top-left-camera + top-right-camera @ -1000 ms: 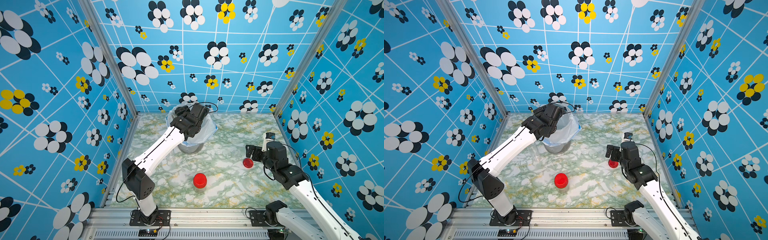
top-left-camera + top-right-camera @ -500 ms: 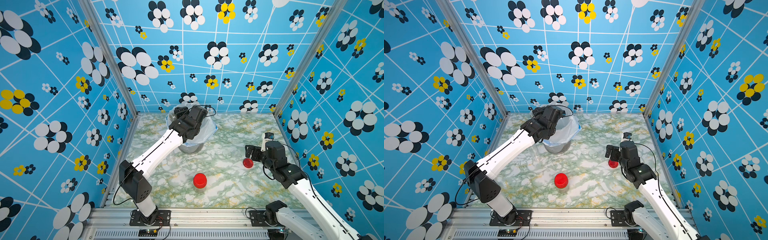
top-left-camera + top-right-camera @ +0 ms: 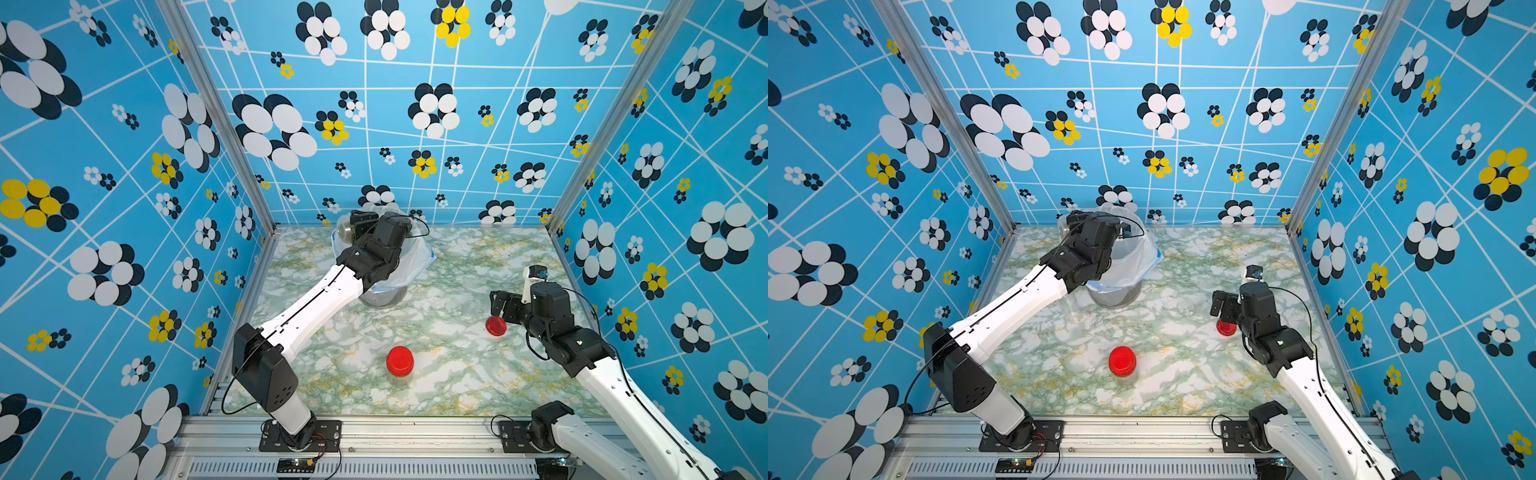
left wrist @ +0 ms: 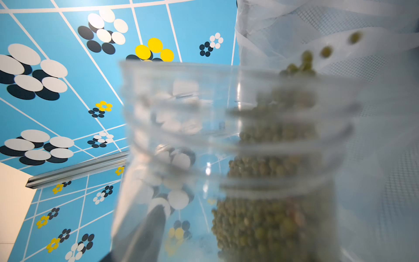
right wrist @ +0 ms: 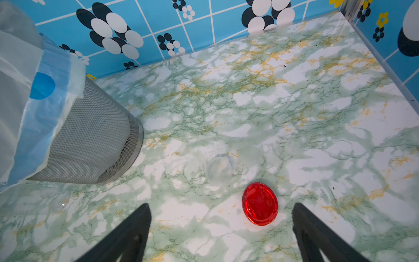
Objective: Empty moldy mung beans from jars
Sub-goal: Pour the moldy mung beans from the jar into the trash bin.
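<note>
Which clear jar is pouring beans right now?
The clear jar tilted in the left gripper over the bag-lined mesh bin, spilling green mung beans; the standing jar is red-lidded.

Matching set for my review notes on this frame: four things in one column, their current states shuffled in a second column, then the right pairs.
Things
1. open jar
2. loose red lid
3. red-capped jar
4. right pincer

States
A. open, holding nothing
B. upright on the table, closed
C. tilted at the bin, mung beans spilling out
D. lying flat on the table

Pairs: 1-C, 2-D, 3-B, 4-A
</note>
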### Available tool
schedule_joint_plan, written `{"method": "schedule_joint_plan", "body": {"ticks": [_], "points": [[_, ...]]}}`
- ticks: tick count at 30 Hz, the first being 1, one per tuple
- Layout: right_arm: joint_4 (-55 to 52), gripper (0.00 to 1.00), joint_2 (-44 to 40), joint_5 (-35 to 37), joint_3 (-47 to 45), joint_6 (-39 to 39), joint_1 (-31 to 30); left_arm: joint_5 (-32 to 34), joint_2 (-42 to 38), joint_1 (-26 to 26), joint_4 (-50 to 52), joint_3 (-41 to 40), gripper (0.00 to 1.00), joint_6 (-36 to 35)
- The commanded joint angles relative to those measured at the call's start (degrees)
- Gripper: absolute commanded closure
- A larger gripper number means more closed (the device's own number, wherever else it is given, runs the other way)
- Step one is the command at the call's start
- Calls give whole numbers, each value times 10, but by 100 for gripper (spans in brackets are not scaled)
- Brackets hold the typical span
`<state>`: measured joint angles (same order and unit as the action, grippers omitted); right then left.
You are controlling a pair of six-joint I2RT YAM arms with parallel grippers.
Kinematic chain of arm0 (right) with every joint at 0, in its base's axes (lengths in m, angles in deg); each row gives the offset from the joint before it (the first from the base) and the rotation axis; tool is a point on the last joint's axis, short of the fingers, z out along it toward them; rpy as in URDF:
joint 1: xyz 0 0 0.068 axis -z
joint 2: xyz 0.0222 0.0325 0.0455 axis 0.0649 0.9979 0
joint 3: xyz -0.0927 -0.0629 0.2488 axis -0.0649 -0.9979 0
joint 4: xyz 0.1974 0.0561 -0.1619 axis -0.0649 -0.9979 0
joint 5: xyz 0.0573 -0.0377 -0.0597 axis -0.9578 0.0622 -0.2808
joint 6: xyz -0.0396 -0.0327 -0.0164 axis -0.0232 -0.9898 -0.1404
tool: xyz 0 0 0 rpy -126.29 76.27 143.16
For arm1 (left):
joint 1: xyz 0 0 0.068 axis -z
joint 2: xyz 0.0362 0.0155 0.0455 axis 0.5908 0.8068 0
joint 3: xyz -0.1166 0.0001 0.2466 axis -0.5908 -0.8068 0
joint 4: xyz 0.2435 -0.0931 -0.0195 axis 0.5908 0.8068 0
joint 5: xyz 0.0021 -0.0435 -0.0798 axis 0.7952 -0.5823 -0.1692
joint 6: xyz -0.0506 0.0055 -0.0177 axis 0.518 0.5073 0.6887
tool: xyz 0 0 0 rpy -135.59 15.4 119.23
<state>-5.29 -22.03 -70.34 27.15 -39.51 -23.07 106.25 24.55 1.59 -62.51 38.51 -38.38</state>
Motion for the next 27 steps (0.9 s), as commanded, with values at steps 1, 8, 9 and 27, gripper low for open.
{"method": "schedule_joint_plan", "body": {"ticks": [1, 8, 9, 27], "points": [[-19, 1, -13, 6, 17, -9, -2, 16, -16, 6, -113, -40, 74, -99], [-13, 1, -13, 3, 14, -7, -2, 10, -18, 1, -43, -23, 73, -54], [-11, 1, -13, 2, 13, -6, -2, 13, -19, 1, -59, -29, 73, -70], [-11, 1, -17, 1, 10, -2, -2, 27, -15, -10, -237, -73, 73, -228]]}}
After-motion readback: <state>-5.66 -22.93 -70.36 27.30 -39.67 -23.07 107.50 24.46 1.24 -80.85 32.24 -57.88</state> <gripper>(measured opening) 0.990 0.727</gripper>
